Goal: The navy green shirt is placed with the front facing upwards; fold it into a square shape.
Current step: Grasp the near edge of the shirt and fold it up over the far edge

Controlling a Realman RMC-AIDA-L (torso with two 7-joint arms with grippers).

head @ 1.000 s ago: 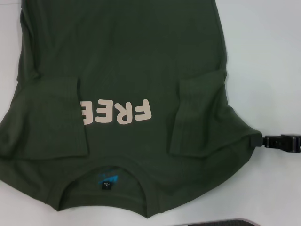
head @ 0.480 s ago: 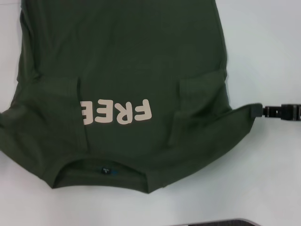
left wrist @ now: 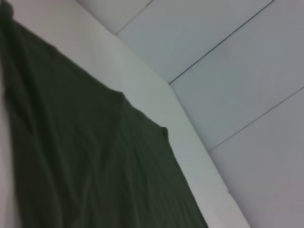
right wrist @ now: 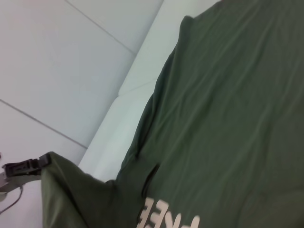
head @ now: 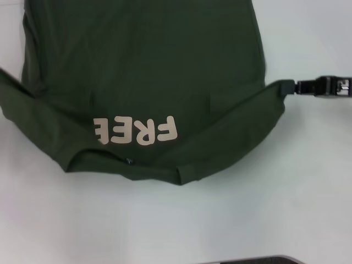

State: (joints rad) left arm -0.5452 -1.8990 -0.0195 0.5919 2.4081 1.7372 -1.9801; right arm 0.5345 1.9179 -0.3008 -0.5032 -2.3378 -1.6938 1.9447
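Across the upper and middle part of the head view the navy green shirt (head: 148, 71) lies on the white desk (head: 165, 225), its pale "FREE" lettering (head: 136, 131) reading upside down low in the frame; the collar end, toward the bottom of the frame, is lifted and rolling over toward the lettering, with both shoulder corners drawn up and outward to the frame's left and right edges. The cloth looks soft, light and limp; it sags between the two raised corners and creases along the fold, so it should drape wherever it is released and is unlikely to hold a crisp edge unaided. The sensible holds are the corners and hems, where doubled fabric gives the fingers something to bite; a pinch mid-panel would likely only bunch it. At the right edge of the head view, upper-middle, the right gripper (head: 287, 86) reaches in level from the side, its fingers closed on the shirt's shoulder corner, which is pulled taut toward it. The left gripper itself shows at the left edge of the right wrist view, holding the shirt's corner that rises at the left edge of the head view; the left wrist view shows only cloth, desk edge and tiled floor (left wrist: 247, 71).
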